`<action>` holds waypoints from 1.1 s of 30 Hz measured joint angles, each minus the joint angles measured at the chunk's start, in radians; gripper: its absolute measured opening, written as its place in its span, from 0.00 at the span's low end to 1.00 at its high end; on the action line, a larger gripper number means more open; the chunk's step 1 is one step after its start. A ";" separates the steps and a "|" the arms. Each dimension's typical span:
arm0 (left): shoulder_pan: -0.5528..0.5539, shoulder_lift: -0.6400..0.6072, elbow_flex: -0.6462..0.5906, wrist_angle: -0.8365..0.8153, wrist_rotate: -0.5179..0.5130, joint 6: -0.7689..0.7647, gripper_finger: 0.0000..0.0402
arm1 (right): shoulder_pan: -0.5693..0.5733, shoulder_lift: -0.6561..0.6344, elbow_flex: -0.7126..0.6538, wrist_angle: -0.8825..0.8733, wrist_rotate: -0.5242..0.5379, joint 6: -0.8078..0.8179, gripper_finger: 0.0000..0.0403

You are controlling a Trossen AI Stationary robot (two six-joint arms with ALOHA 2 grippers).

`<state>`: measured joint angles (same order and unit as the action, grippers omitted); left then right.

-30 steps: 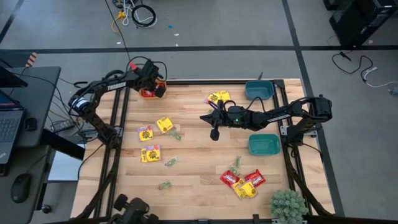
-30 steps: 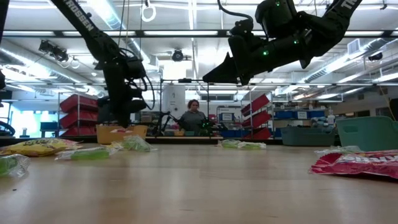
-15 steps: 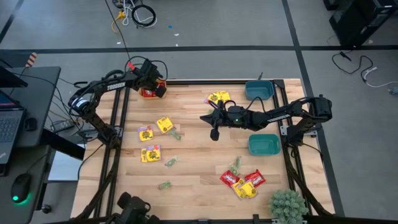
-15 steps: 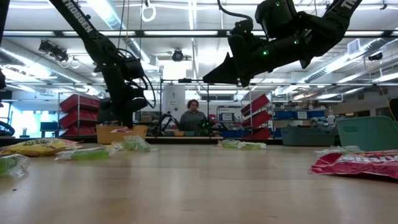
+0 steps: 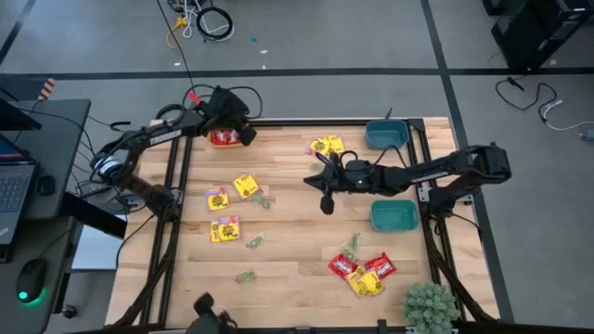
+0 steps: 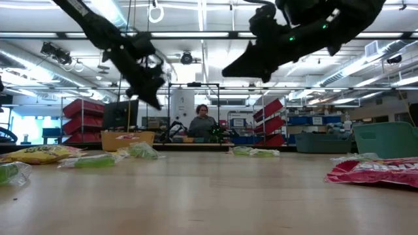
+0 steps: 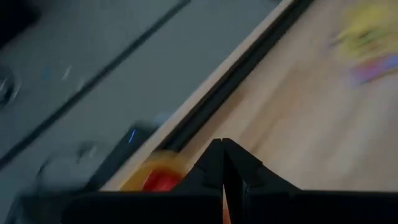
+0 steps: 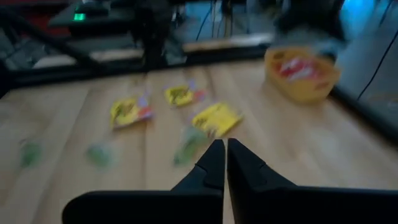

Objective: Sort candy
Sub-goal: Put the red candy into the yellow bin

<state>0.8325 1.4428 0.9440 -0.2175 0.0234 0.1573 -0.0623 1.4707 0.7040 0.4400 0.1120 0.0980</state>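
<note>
Candy packets lie flat over the wooden table: yellow ones (image 5: pixel 246 186) (image 5: pixel 218 199) (image 5: pixel 225 229) (image 5: pixel 325 145), pale green ones (image 5: pixel 253 241) (image 5: pixel 245 276) (image 5: pixel 351 244), and red ones (image 5: pixel 343 266) (image 5: pixel 380 266) near the right front. An orange bowl (image 5: pixel 221 139) at the far left corner holds red candy (image 7: pixel 160 182). My left gripper (image 5: pixel 241 131) (image 7: pixel 222 146) hangs shut in the air beside that bowl. My right gripper (image 5: pixel 327 202) (image 8: pixel 221 148) is shut too, high over the table's middle, with nothing in it.
Two teal bowls stand at the right edge, one far (image 5: pixel 386 134) and one nearer (image 5: pixel 393 216). A green plant (image 5: pixel 429 306) sits at the near right corner. A person (image 6: pixel 202 124) sits in the room beyond the far edge. Bare wood lies between the candy clusters.
My left gripper has risen from just over the orange bowl and tipped, staying shut; its arm has swung out to the left. My right gripper has risen a little and drifted slightly toward the right and near edge. The candy has not moved.
</note>
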 joint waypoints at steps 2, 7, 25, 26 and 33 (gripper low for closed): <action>-0.048 -0.037 0.000 0.024 0.039 0.001 0.00 | 0.025 -0.034 0.000 -0.105 0.000 0.040 0.04; -0.190 -0.079 0.000 0.110 0.104 0.024 0.00 | 0.124 -0.081 0.000 -0.323 -0.007 0.160 0.13; -0.504 -0.082 -0.276 0.610 0.268 -0.077 0.00 | 0.424 0.095 0.000 -0.459 -0.263 0.483 0.37; -0.512 -0.082 -0.288 0.626 0.269 -0.081 0.00 | 0.431 0.112 0.000 -0.458 -0.264 0.486 0.37; -0.547 -0.082 -0.311 0.626 0.266 -0.082 0.00 | 0.437 0.195 0.005 -0.439 -0.264 0.487 0.36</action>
<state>0.2854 1.3605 0.6331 0.4086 0.2890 0.0758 0.3752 1.6656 0.7086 0.0005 -0.1520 0.5846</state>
